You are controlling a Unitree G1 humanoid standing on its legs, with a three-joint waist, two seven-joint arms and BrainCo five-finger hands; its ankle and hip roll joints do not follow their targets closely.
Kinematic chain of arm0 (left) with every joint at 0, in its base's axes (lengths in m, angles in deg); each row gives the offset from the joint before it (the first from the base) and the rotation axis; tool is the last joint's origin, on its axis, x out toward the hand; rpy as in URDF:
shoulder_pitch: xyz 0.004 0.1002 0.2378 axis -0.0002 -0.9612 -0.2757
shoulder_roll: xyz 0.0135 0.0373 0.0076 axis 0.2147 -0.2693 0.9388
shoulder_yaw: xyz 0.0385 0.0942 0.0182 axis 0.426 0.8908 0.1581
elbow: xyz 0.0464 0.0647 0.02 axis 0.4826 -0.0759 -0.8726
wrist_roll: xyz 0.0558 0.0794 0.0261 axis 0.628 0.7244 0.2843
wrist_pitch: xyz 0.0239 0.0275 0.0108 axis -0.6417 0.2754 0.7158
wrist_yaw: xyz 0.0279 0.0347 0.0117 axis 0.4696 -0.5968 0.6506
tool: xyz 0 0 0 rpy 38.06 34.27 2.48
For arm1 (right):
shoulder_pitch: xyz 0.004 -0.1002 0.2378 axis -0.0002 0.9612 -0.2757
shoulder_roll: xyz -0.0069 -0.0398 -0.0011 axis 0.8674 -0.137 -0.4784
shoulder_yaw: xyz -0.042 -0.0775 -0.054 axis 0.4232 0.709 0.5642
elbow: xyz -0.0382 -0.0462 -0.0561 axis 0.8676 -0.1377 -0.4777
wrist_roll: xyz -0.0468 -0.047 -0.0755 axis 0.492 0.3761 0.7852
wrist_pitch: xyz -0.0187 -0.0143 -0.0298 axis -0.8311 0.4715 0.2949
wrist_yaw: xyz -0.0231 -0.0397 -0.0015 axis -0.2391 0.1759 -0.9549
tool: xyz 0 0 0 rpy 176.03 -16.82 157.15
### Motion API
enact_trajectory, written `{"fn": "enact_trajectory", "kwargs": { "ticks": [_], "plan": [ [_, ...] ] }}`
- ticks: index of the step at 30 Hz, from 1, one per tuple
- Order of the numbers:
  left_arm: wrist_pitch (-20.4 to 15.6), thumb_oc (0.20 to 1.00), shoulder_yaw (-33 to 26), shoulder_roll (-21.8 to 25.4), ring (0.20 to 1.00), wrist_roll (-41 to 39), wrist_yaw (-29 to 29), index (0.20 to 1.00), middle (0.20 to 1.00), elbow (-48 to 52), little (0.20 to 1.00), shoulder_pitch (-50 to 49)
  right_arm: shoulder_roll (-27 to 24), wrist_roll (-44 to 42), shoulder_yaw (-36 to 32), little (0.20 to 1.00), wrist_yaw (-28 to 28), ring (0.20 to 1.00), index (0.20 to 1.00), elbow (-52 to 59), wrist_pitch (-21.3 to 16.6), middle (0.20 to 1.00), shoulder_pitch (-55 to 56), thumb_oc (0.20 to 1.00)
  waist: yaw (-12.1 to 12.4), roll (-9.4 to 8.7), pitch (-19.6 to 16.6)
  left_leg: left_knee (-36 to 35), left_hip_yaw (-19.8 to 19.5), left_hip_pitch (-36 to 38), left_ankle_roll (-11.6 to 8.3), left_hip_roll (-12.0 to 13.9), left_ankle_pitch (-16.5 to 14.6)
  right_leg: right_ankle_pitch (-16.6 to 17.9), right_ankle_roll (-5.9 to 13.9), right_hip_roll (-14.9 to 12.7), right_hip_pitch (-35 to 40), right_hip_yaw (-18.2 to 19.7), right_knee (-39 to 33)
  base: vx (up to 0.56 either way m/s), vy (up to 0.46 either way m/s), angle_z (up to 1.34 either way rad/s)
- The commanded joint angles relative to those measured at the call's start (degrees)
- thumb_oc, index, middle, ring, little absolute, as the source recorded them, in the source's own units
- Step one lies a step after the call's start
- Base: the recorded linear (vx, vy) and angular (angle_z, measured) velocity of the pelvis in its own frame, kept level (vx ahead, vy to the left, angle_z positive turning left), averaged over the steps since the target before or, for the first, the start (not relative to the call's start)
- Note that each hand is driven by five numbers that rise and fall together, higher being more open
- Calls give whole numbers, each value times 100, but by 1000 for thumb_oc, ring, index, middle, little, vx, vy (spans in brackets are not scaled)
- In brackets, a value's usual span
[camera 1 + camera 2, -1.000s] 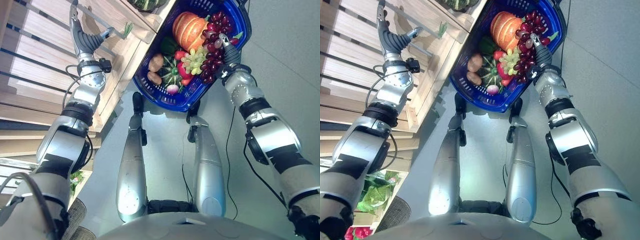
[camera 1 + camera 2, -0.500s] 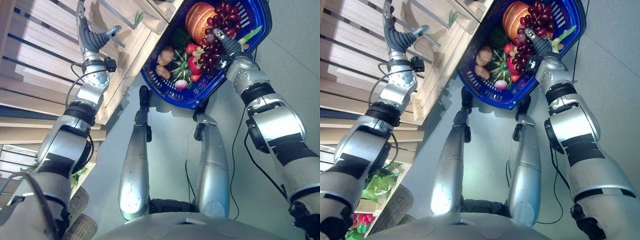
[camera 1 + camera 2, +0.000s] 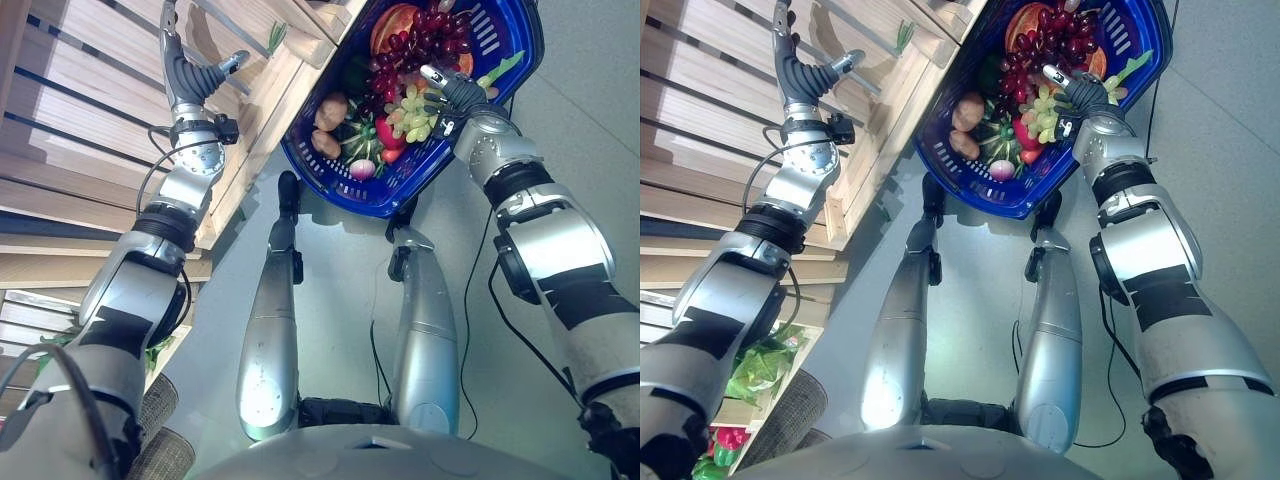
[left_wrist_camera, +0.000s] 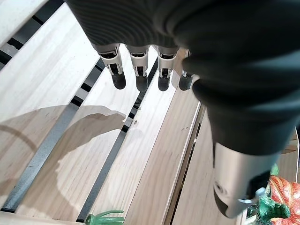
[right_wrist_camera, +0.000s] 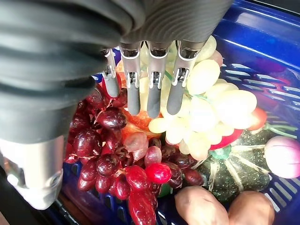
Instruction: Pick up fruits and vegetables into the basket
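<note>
Right robot hand point(image 3: 446, 88), fingers straight, hovers over grapes point(image 5: 117, 159) in the blue basket point(image 3: 330, 175) at upper centre, apparently just unloaded; left robot hand point(image 3: 190, 72) open at upper left.

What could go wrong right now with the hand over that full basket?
The blue basket is well filled, and the red grapes lie loose on top, so they could roll if nudged. The right hand hovers open just above the green grapes; withdrawing carelessly might snag a bunch and drag it out. The left hand is raised close to the wooden slats, so a swing of that arm could knock them.
</note>
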Motion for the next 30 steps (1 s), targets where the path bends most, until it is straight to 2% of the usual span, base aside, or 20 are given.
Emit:
{"fn": "enact_trajectory", "kwargs": {
  "ticks": [1,5,8,9,12,18,21,22,25,30],
  "plan": [
    [-326,1000,-235,-139,1000,9,-91,1000,1000,295,1000,-107,-275,213,28,1000,-97,1000,1000,-176,-158,1000,161,1000,-66,436,-158,664,148,-107,551,-569,-610,65,-125,440,456,-189,-438,-33,32,1],
    [-235,1000,-238,-167,1000,-20,-306,1000,1000,301,1000,-258,-231,278,-54,1000,-122,1000,1000,-49,-549,1000,346,1000,-89,365,-158,564,149,126,561,-577,-620,136,-90,432,698,-196,-606,-27,20,1],
    [-218,1000,-228,-172,1000,33,-347,1000,1000,293,1000,-343,-206,342,-77,1000,-123,1000,1000,-12,-678,1000,431,1000,-92,338,-158,507,155,230,561,-576,-617,170,-73,425,805,-204,-683,-15,5,0],
    [-174,1000,-255,-178,1000,79,-420,1000,1000,293,1000,-526,-153,355,-105,1000,-130,1000,1000,108,-871,1000,599,1000,-98,294,-158,354,189,454,554,-567,-586,241,-32,411,1051,-209,-871,-43,20,-4],
    [-209,1000,-276,-146,1000,183,-487,1000,1000,285,1000,-765,-162,492,-189,1000,-122,1000,1000,234,-1039,1000,848,1000,-108,252,-158,228,219,690,553,-566,-570,302,12,385,1293,-220,-1029,-36,23,-6],
    [-165,1000,-367,115,1000,231,-770,1000,1000,152,1000,-1463,-312,1065,-204,1000,77,1000,1000,525,-1493,1000,1667,1000,-151,192,-158,-153,234,1578,557,-518,-577,419,115,245,2163,-213,-1514,-4,34,-4],
    [-165,1000,-420,187,1000,187,-1113,1000,1000,26,1000,-2042,-356,1398,-175,1000,146,1000,1000,795,-1783,1000,2345,1000,-158,149,-219,-464,234,2235,563,-507,-560,467,178,155,2836,-269,-1830,33,42,-4],
    [-165,1000,-421,188,1000,187,-1114,1000,1000,27,1000,-2043,-356,1398,-176,1000,144,1000,1000,797,-1782,1000,2346,1000,-158,150,-230,-479,233,2225,564,-506,-538,492,177,157,2831,-272,-1854,86,32,-1],
    [-139,1000,-483,181,1000,199,-1526,1000,1000,-94,1000,-2715,-333,1418,-275,1000,195,1000,1000,1189,-1976,1000,3227,1000,-180,69,-575,-764,284,2656,551,-458,-545,523,214,105,3318,-317,-2170,109,27,0],
    [-54,1000,-641,-26,1000,386,-2149,1000,1000,-378,1000,-3837,-127,1554,-649,1000,329,1000,1000,1547,-2006,1000,4801,1000,-240,-51,-1220,-1215,337,3364,536,-367,-561,594,258,89,4187,-371,-2766,174,9,-2]
  ]
}}
